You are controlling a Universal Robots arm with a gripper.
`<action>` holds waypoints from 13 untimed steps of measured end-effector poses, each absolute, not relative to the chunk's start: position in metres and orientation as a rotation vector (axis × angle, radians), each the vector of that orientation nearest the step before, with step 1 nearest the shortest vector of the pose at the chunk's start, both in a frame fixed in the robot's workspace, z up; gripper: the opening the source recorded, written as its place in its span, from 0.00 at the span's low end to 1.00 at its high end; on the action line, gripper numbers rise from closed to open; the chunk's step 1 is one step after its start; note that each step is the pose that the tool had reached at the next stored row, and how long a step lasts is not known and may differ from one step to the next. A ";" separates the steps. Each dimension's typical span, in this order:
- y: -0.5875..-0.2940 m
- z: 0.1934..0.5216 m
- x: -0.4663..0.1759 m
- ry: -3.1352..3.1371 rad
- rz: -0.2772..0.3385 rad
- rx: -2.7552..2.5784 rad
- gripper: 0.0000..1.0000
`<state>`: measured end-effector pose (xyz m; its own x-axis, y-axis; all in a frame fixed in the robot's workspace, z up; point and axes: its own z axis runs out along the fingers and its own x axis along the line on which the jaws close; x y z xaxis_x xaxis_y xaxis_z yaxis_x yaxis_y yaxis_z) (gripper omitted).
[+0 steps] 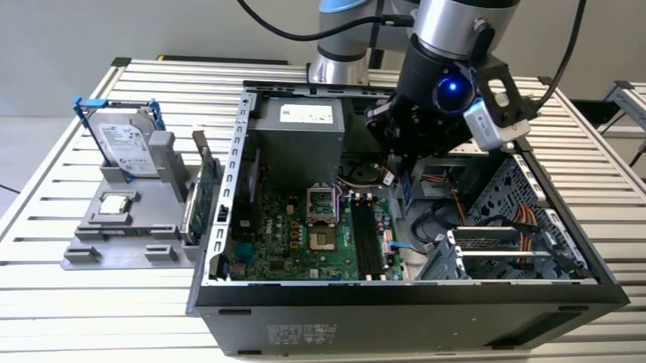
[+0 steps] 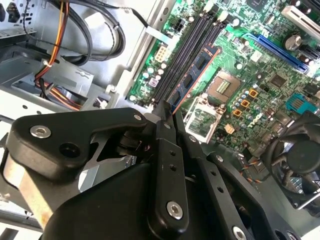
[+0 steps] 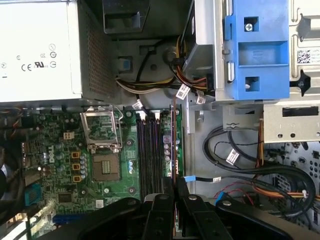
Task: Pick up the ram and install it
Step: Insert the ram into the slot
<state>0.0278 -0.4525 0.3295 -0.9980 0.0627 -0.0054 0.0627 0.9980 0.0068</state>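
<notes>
Install step in hand — gripper (image 2: 167, 117) clamped on the ram (image 2: 192, 82), held edge-on over the motherboard (image 3: 60, 165) inside the computer case (image 1: 404, 299), still well above the memory slots (image 3: 148, 150). Next, by judgement: square alignment with one slot — then firm, even downward pressure.

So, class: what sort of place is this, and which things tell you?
Probably a robotics test bench for computer assembly. An open computer case lies on a slatted metal table, spare parts sit in a grey holder, and the robot arm's claw holds the ram over the motherboard.
</notes>
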 end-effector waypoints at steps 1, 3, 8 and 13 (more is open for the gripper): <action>-0.453 0.329 0.028 3.134 0.009 0.098 0.00; -0.453 0.328 0.028 3.134 0.006 0.098 0.00; -0.453 0.326 0.028 3.134 -0.002 0.098 0.00; -0.453 0.324 0.028 3.134 -0.010 0.098 0.00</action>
